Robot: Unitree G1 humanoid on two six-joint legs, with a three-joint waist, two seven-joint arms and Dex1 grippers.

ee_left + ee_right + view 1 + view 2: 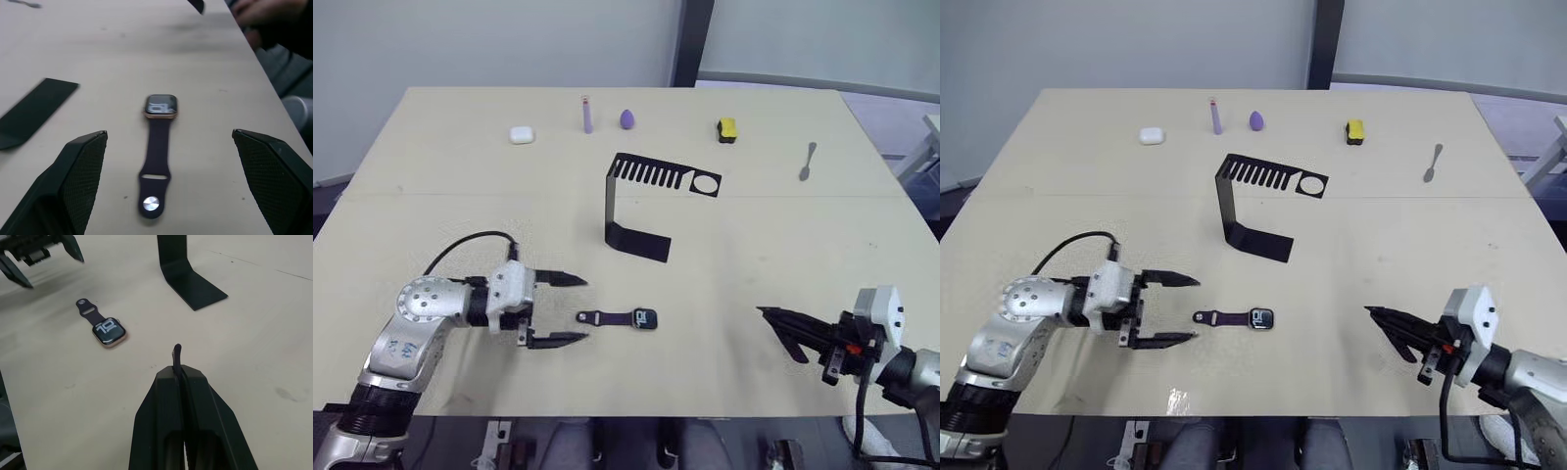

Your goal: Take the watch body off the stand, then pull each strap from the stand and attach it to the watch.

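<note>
The watch body (644, 318) lies flat on the table, screen up, with one dark purple strap (605, 316) joined to its left side. My left gripper (586, 309) stands open just left of that strap's free end, its fingers apart on either side of the strap's line. At the table's front right, my right gripper (178, 370) is shut on the second strap (177, 352), whose dark tip pokes out past the fingertips toward the watch. The black stand (610, 201) stands behind the watch at mid-table, with nothing on its slotted top arm (666, 176).
Along the far edge sit a white earbud case (521, 134), a purple stick (586, 114), a purple egg-shaped piece (627, 119) and a yellow-and-black block (727, 129). A spoon (808, 162) lies at the far right. A person's hand (264, 12) shows beyond the table edge.
</note>
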